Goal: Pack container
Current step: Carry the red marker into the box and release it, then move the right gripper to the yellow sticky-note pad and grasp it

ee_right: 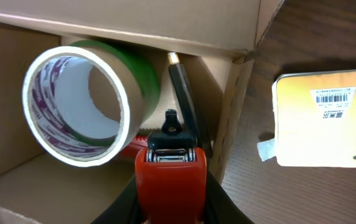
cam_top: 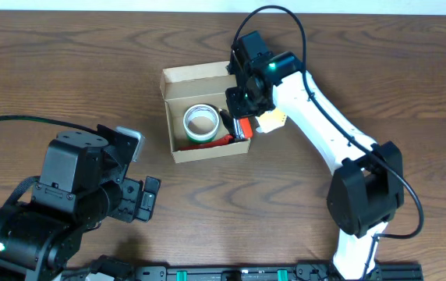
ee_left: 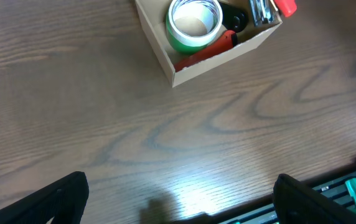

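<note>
1. The right arm [cam_top: 316, 117] reaches from the near right to the container [cam_top: 207, 151], with its wrist tipped down over the box's right end. The right fingers [ee_right: 119, 211] are clamped on a red stapler [ee_right: 168, 180].
2. The left arm [cam_top: 67, 187] sits folded at the near left. The left fingers [ee_left: 60, 199] are spread wide over bare counter [cam_top: 67, 70].
3. The container stands open mid-counter, flap on the far side, with a green tape roll [cam_top: 200, 123] inside.
4. Only the right wrist view shows the black pen [ee_right: 184, 99] beside the roll and the barcode on the yellow notebook [ee_right: 324, 118].

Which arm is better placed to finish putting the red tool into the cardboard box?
Right. The right claw holds the red tool over the right end of the container, beside the green tape roll. The left claw hangs open over the table, apart from it.
</note>
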`<move>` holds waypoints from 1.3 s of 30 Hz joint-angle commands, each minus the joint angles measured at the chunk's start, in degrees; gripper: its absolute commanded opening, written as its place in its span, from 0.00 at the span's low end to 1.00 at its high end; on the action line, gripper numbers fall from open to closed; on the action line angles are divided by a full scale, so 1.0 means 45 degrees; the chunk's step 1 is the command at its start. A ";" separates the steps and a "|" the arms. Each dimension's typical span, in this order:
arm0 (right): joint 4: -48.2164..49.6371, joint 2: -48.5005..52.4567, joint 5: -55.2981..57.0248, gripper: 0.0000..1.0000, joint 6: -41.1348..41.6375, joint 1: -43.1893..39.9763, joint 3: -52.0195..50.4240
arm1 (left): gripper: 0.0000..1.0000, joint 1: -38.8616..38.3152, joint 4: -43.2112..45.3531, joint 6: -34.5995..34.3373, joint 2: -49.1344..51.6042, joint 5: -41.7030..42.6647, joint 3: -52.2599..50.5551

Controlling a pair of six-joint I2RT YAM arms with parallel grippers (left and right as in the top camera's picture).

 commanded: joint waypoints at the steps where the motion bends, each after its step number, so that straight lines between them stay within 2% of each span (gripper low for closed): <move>1: 0.0097 -0.0005 0.0029 0.05 0.0248 0.0219 0.0155 | 0.95 0.0034 -0.0034 0.0185 0.0000 -0.0010 0.0083; 2: 0.0126 -0.0005 0.0029 0.15 0.0248 0.0219 0.0155 | 0.95 0.0034 -0.0034 0.0185 0.0000 -0.0010 0.0083; 3: 0.0146 -0.0005 0.0029 0.32 0.0248 0.0219 0.0155 | 0.95 0.0034 -0.0034 0.0185 0.0000 -0.0010 0.0083; 7: 0.0325 -0.0005 0.0019 0.55 0.0316 0.0219 0.0170 | 0.95 0.0034 -0.0034 0.0185 0.0000 -0.0010 0.0083; 13: 0.0044 -0.0087 -0.0359 0.56 0.0437 0.0165 0.0811 | 0.95 0.0034 -0.0034 0.0185 0.0000 -0.0010 0.0083; 16: -0.0413 -0.0253 -0.0185 0.60 -0.0044 0.0005 0.1656 | 0.95 0.0034 -0.0034 0.0185 0.0000 -0.0010 0.0083; 20: -0.1185 -0.0641 0.1486 0.66 -0.0486 -0.0559 0.2584 | 0.95 0.0034 -0.0034 0.0185 0.0000 -0.0010 0.0083; 24: -0.1836 -0.0777 0.3755 0.75 -0.0491 -0.1583 0.2506 | 0.95 0.0034 -0.0034 0.0185 0.0000 -0.0010 0.0083; 26: -0.2055 -0.0733 0.4381 0.79 -0.0617 -0.2113 0.2157 | 0.95 0.0034 -0.0034 0.0185 0.0000 -0.0010 0.0083; 30: -0.1603 -0.0709 0.3755 0.86 -0.1039 -0.2943 0.0787 | 0.95 0.0034 -0.0034 0.0185 0.0000 -0.0010 0.0083; 39: 0.1860 -0.0709 0.1991 0.92 -0.3322 -0.2939 -0.3031 | 0.95 0.0034 -0.0034 0.0185 0.0000 -0.0010 0.0083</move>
